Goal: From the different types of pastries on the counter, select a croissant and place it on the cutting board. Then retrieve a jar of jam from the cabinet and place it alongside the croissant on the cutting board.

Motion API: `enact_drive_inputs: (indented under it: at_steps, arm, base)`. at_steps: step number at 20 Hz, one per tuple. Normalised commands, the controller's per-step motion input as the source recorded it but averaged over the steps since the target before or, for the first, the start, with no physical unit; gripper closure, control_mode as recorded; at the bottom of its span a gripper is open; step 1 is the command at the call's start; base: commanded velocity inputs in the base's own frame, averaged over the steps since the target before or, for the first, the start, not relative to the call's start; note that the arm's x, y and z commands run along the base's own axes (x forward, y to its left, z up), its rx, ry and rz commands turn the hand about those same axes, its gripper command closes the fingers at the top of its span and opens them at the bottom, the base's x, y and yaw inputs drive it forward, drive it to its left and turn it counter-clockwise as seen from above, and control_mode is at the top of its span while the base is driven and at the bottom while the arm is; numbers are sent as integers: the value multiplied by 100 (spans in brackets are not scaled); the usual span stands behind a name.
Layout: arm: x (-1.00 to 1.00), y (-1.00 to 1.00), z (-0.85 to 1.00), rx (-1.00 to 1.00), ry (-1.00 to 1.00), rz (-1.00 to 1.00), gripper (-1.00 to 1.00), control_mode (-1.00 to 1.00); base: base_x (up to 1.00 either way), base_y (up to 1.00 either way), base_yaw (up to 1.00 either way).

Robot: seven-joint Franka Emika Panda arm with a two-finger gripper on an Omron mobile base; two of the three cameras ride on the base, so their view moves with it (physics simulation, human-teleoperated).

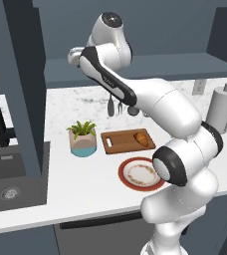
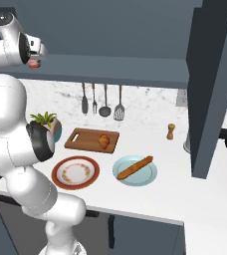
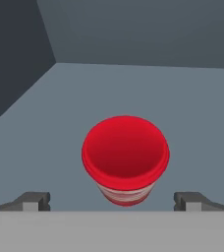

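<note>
In the left base view I see the croissant [image 1: 142, 138] lying on the right half of the cutting board [image 1: 120, 142], which sits on the white tabletop [image 1: 75, 174] between a potted plant [image 1: 83, 138] and a red-rimmed plate [image 1: 140, 174]; the arm reaches up toward the cabinet shelf [image 1: 185, 64]. In the right base view I note the jar of jam [image 2: 34, 64] as a small red shape just below the raised hand at the shelf edge, and a stick-shaped pastry [image 2: 134, 167] on a pale blue plate [image 2: 148, 178] beside the red-rimmed one. In the hand view I look down on the jar, upright on the grey shelf floor, centred between the fingertips [image 3: 35, 201] of the gripper [image 3: 112, 202], which is spread wide and clear of it on both sides.
</note>
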Motion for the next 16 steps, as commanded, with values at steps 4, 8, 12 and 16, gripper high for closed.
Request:
enact_drive_inputs:
  at_steps: [4,8,12,16]
  arm:
    - [3,0,0,0,0,0,-100,-100]
    - [10,0,0,0,0,0,-100,-100]
    - [13,0,-8,-1,0,0,-100,-100]
    - [12,0,0,0,0,0,-100,-100]
  base:
    - [0,0,0]
    - [0,0,0]
    - [0,0,0]
    - [0,0,0]
